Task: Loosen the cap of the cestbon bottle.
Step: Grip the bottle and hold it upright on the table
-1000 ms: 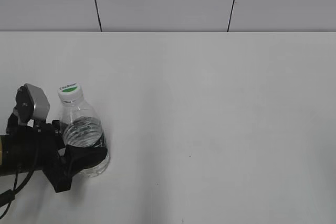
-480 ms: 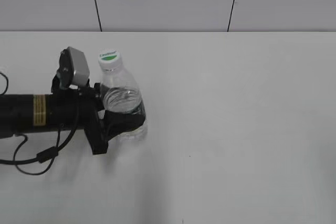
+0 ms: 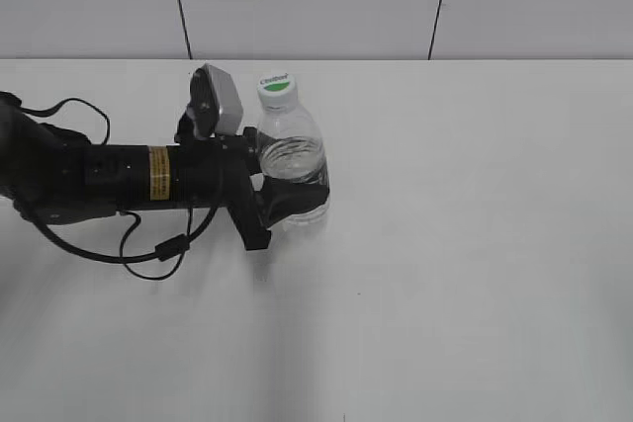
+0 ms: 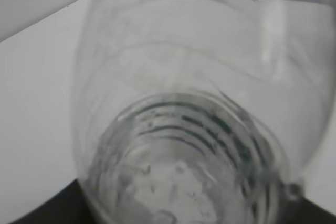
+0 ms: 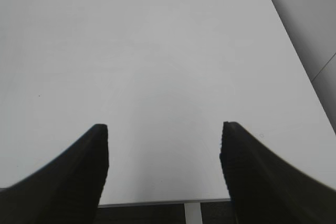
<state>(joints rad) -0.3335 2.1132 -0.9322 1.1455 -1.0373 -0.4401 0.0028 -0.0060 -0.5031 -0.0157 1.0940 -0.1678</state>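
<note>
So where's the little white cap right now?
In the exterior view the cap sits on top of the cestbon bottle, left of the table's middle toward the back wall, with the left end effector clamped around the bottle's lower body.

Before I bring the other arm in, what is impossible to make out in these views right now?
- Exterior view: the small clear plastic water bottle has its lower body hidden by the left gripper; the label is unreadable.
- Exterior view: lettering on the small round white screw cap is too small.
- Left wrist view: blurred; cap cut off.
- Right wrist view: right gripper over bare white table; bottle out of frame.
</note>
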